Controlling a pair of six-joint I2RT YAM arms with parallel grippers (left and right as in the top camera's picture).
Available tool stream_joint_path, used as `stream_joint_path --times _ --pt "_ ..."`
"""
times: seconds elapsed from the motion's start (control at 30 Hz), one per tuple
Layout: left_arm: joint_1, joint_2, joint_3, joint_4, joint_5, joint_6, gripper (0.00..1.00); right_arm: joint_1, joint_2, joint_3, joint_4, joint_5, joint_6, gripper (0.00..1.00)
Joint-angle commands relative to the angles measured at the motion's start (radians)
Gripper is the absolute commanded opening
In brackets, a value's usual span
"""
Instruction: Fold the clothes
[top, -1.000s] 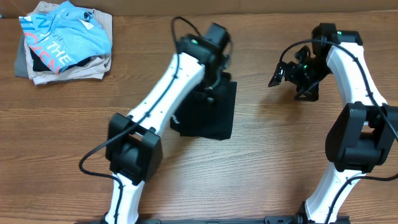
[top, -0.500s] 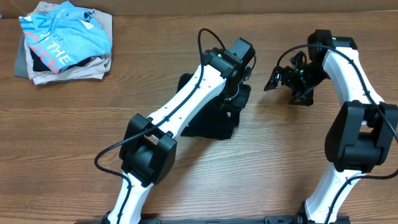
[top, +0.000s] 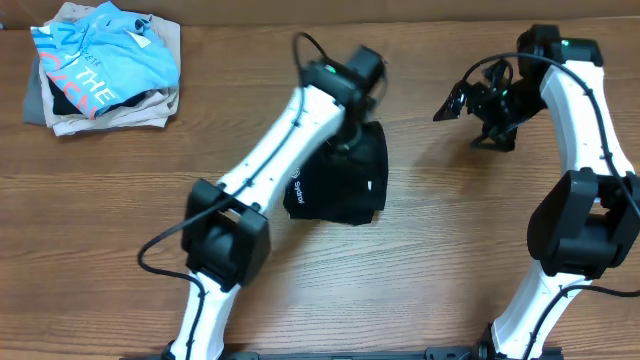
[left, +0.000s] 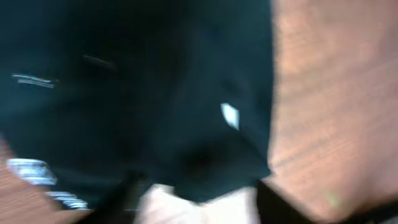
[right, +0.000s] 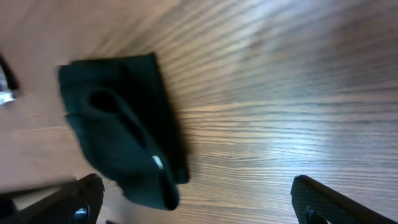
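Note:
The clothes (top: 340, 185) are one black garment, lying folded in a compact rectangle at the table's middle, with small white lettering near its left edge. My left gripper (top: 347, 138) hovers over the garment's far edge. The left wrist view is blurred: black fabric (left: 137, 93) with a small white tag fills it, and the dark fingers (left: 134, 193) stand apart at the bottom with nothing gripped. My right gripper (top: 452, 102) hangs open to the right of the garment, over bare wood. Its wrist view shows the garment (right: 118, 143) to the left, beyond wide-apart fingertips (right: 326, 199).
A pile of other garments (top: 100, 65), light blue on top of beige and grey, lies at the table's far left corner. The wooden table (top: 460, 230) shows bare to the right and in front of the black garment.
My left gripper has opened and let go of the black garment, which now lies flat in a neater fold. The left arm swung right, then back left. The right arm rose slightly.

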Motion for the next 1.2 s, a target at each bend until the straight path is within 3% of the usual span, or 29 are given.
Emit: stream_joint_path --times 0.0,0.13,0.4,0.73,1.0,1.07,1.17 --pt "0.137 -0.014 0.019 -0.011 -0.033 0.002 1.0 0.01 -0.019 0.036 -0.006 -0.034 -0.01 1.0" --pt "0.256 0.013 -0.046 0.007 0.187 0.128 1.0 0.01 -0.019 0.036 -0.002 -0.016 -0.01 1.0" --pt "0.367 0.117 -0.155 0.058 0.429 0.274 1.0 0.01 -0.019 0.036 -0.003 0.006 -0.011 1.0" --pt "0.354 0.157 -0.244 0.177 0.552 0.282 1.0 0.01 -0.019 0.036 -0.003 0.006 -0.011 1.0" --pt "0.327 0.217 -0.259 0.24 0.563 0.255 1.0 0.01 -0.019 0.036 -0.005 0.006 -0.011 1.0" --pt "0.32 0.222 -0.259 0.249 0.558 0.256 0.91 0.01 -0.019 0.036 -0.007 0.006 -0.011 1.0" --pt "0.319 0.219 -0.257 0.268 0.526 0.228 0.54 0.01 -0.019 0.036 -0.008 0.006 -0.011 1.0"
